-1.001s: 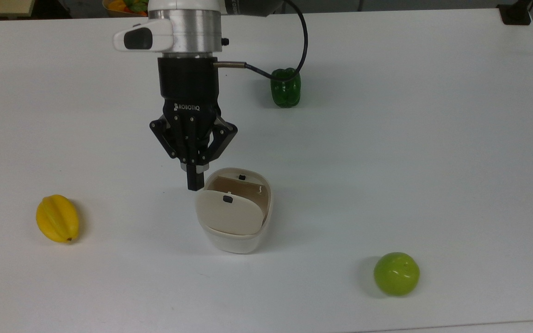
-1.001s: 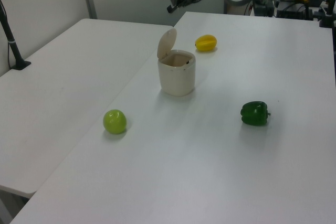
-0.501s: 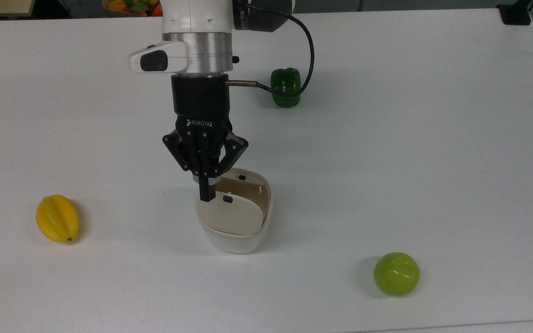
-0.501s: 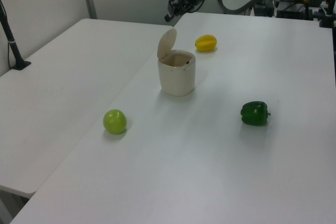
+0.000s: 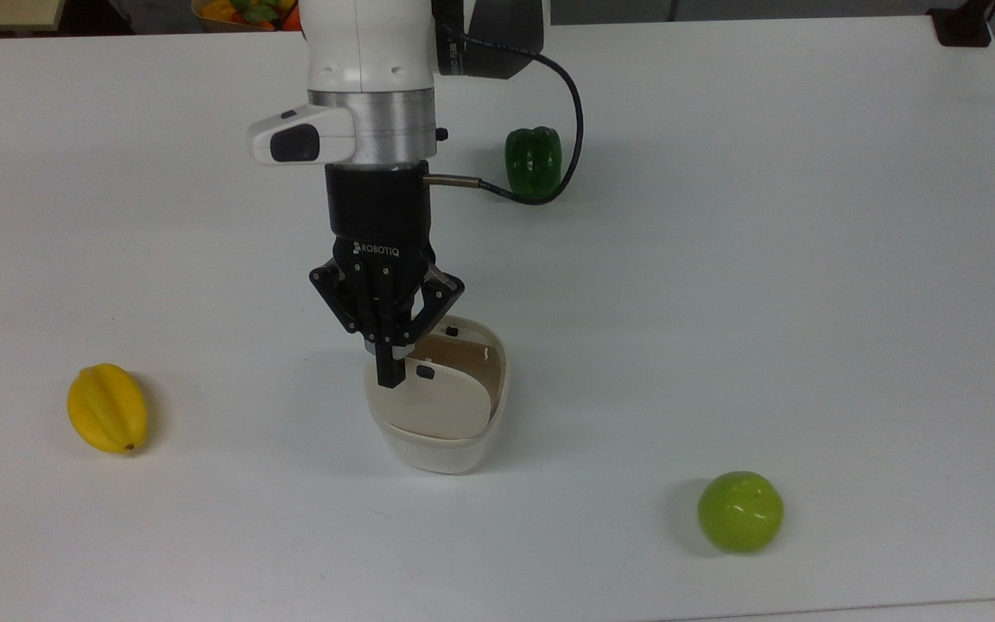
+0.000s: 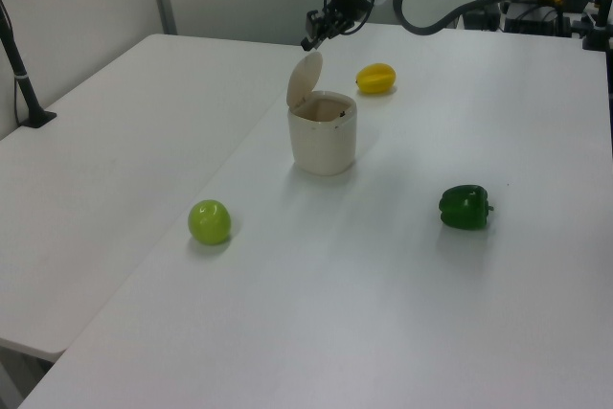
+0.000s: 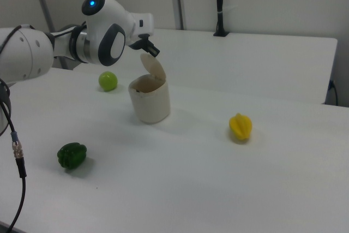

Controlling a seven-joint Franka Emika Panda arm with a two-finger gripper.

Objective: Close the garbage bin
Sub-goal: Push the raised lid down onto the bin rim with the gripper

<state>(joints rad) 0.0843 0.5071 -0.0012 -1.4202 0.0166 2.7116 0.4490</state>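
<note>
The garbage bin (image 5: 439, 432) stands on the white desk (image 5: 808, 259), roughly mid-desk in the top view, between a yellow starfruit (image 5: 107, 408) well off to the top view's left and a green apple (image 5: 740, 510) to the top view's lower right; a green bell pepper (image 5: 534, 162) sits further back. Its beige lid (image 6: 305, 79) stands raised, nearly upright, hinged at one edge of the rim, so the tub's mouth is open. The black latch (image 5: 425, 372) shows on the lid's face.

The gripper (image 6: 309, 41) hangs just above and slightly behind the lid's top edge in the left view, very near it; contact cannot be confirmed. Its fingers are pressed together and hold nothing. In the right view the gripper (image 7: 152, 51) sits just over the lid's crest too. The arm reaches in with the wrist pointing the gripper downward. Judging from this, closing calls for pushing the lid's top edge over toward the open mouth and down.
</note>
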